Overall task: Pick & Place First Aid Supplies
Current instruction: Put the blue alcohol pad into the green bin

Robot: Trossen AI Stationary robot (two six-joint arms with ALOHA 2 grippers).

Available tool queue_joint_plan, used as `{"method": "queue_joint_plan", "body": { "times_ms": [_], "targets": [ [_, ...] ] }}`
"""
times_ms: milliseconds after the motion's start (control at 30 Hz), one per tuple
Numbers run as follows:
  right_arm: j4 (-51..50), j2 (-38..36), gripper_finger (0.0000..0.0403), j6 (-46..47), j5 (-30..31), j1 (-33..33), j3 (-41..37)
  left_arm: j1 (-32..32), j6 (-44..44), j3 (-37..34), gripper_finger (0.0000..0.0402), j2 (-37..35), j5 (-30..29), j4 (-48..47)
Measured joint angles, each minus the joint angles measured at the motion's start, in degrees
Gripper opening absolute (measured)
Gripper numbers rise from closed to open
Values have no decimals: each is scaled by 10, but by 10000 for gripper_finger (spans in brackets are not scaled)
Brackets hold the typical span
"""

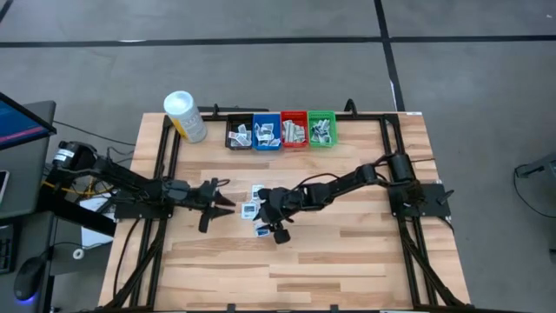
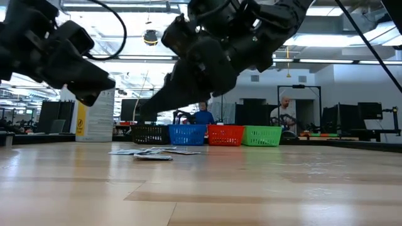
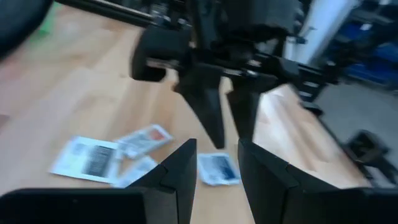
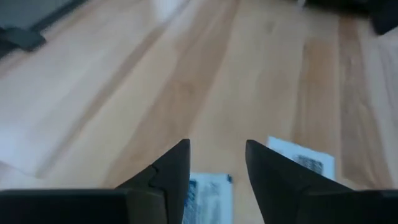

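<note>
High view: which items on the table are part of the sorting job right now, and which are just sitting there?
Job:
- loose packets on the table centre
- packets already in the bins
- right gripper, open over the loose packets
- left gripper, open beside them

Lying about:
- white container with white cap, beside the black bin
- monitor off the table's left edge

A grey floor (image 1: 261, 61) crossed by dark lines is seen, and bright ceiling lights (image 2: 326, 39) hang over distant black racks (image 2: 370, 113).
</note>
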Motion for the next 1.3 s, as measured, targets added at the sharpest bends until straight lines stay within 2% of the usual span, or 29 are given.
{"method": "queue_joint_plan", "body": {
  "times_ms": [100,267,433,600,700,1067,1200,1300],
  "targets": [
    [17,0,154,21,0,13,0,-45,-18,0,117,0,-23,0],
    [21,1,162,45,9,35,-8,-121,-39,0,118,0,-97,3],
    [15,7,160,69,77,52,-9,-180,-54,0,118,2,-160,10],
    [27,24,157,71,88,59,-8,-218,-71,0,118,11,-209,13],
    [26,37,158,85,105,61,-11,-229,-73,0,118,20,-225,15],
    [78,107,159,144,107,44,-4,-231,-78,0,118,40,-231,21],
    [76,127,137,156,99,37,-4,-232,-84,0,118,55,-235,22],
    [79,131,100,156,89,31,-4,-232,-88,0,118,71,-235,23]
  ]
}}
